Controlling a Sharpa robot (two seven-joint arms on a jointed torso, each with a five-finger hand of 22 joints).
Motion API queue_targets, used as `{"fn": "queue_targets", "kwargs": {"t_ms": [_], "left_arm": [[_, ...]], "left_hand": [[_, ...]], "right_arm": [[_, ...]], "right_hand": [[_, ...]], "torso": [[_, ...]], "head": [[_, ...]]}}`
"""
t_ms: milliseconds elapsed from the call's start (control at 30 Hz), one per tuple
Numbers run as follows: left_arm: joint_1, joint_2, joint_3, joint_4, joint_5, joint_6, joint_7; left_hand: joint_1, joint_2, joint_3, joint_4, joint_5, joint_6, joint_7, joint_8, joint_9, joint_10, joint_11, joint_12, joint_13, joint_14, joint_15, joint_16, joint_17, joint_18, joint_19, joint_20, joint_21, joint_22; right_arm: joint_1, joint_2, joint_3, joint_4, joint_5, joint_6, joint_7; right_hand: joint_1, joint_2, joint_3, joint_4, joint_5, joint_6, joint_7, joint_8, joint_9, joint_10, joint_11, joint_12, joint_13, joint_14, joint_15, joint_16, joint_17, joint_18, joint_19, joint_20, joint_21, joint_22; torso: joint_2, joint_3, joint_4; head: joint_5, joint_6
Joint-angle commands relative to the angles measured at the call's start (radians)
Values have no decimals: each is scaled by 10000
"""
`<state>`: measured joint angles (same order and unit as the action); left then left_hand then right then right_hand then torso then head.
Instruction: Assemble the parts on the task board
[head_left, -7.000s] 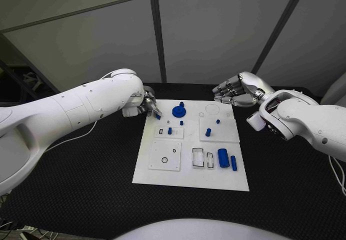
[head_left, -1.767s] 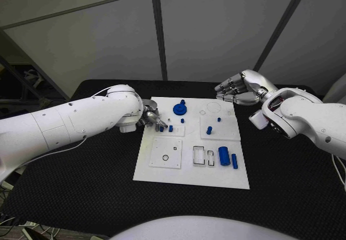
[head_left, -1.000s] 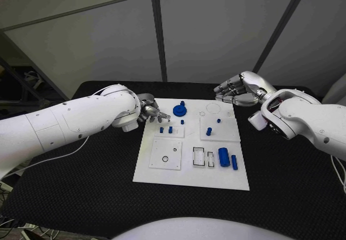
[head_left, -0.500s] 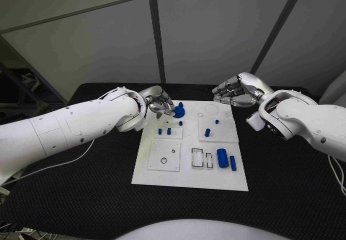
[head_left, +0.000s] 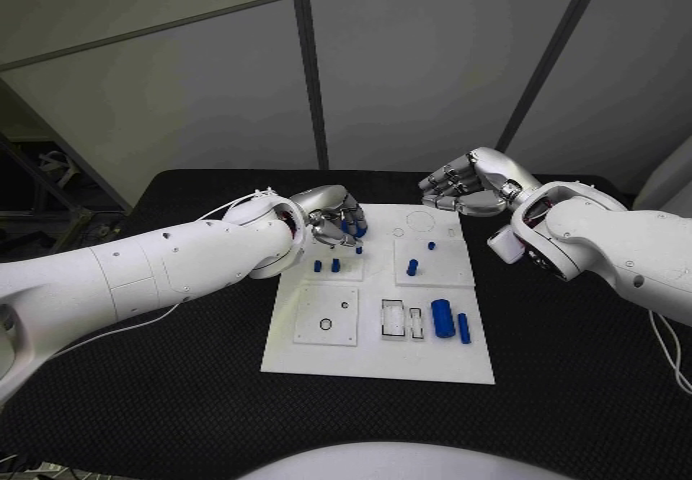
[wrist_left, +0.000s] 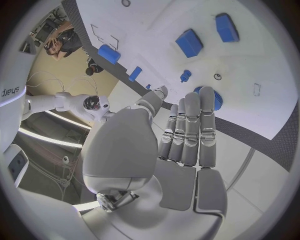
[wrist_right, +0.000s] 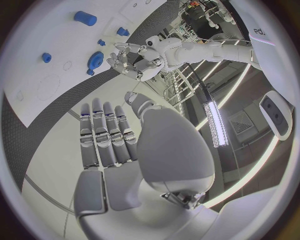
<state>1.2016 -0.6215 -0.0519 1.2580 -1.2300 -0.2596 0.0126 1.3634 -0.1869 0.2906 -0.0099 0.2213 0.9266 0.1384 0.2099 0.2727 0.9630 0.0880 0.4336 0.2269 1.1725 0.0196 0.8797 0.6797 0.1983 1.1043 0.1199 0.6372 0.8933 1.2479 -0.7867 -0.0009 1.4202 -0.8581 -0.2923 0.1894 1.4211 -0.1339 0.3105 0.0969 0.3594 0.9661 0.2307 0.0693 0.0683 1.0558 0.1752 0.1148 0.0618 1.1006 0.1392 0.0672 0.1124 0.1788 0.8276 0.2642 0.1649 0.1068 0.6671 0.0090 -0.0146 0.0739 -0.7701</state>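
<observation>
A white task board (head_left: 335, 350) lies in the middle of a black table (head_left: 144, 380), its long side running from near to far. Small blue parts sit on it: a round gear-like piece (wrist_left: 215, 98) at the far left corner, two short pegs (head_left: 326, 266) standing in a small plate just nearer than that, a peg (head_left: 413, 267) right of them, and a thick cylinder (head_left: 443, 312) with a thin rod (head_left: 463, 327) beside it on the near right.

The left arm reaches in from the left and bends across the board's far left corner. The left hand (head_left: 333, 217) hangs above the gear-like piece, palm down. In the left wrist view its fingers (wrist_left: 191, 127) lie straight, side by side, extended toward the gear with the thumb spread to one side; nothing is held.

The right arm comes in from the right, elbow out. The right hand (head_left: 466, 186) hovers above the table just past the board's far right corner. Its fingers (wrist_right: 103, 132) are extended side by side, thumb apart, holding nothing.
</observation>
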Motion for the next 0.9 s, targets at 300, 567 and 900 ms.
{"fn": "queue_targets", "kwargs": {"t_ms": [300, 567, 900], "left_arm": [[23, 373, -49, -463, -1528, 825, -80], [24, 603, -54, -746, -1760, 1082, -179], [24, 804, -59, -986, -1911, 1365, -281]], "left_hand": [[108, 111, -86, -23, -486, 290, -76, -56, -271, -27, 39, -76, -290, 231, -7, 636, 213, -161, 186, 0, 99, 127], [193, 177, -20, -49, -483, 448, -95, -41, -377, 55, 22, -76, -418, 409, -23, 1097, 544, -176, 286, -12, 277, 283], [299, 265, 233, -100, -488, 638, -89, -47, -538, 247, -22, -100, -610, 667, -65, 1737, 1018, -271, 567, -47, 908, 793]], "right_arm": [[17, 43, 7, 4, -10, 68, 98], [17, 70, 7, 4, -10, 75, 102], [17, 82, 7, 5, -10, 82, 106]], "right_hand": [[-91, 19, -62, -12, 28, -42, 49, -29, -6, -41, 17, -34, 3, -68, 35, -28, -15, 53, 58, 28, -33, -17], [-91, 19, -62, -12, 28, -42, 49, -29, -6, -41, 17, -34, 3, -68, 35, -28, -15, 53, 58, 28, -33, -17], [-91, 19, -62, -12, 28, -42, 49, -29, -6, -41, 17, -34, 3, -68, 35, -28, -15, 53, 58, 28, -33, -17]], "torso": [[7, 2, 8], [3, 2, 7], [0, -2, 7]], "head": [[-21, -9], [-18, -17], [-18, -26]]}}
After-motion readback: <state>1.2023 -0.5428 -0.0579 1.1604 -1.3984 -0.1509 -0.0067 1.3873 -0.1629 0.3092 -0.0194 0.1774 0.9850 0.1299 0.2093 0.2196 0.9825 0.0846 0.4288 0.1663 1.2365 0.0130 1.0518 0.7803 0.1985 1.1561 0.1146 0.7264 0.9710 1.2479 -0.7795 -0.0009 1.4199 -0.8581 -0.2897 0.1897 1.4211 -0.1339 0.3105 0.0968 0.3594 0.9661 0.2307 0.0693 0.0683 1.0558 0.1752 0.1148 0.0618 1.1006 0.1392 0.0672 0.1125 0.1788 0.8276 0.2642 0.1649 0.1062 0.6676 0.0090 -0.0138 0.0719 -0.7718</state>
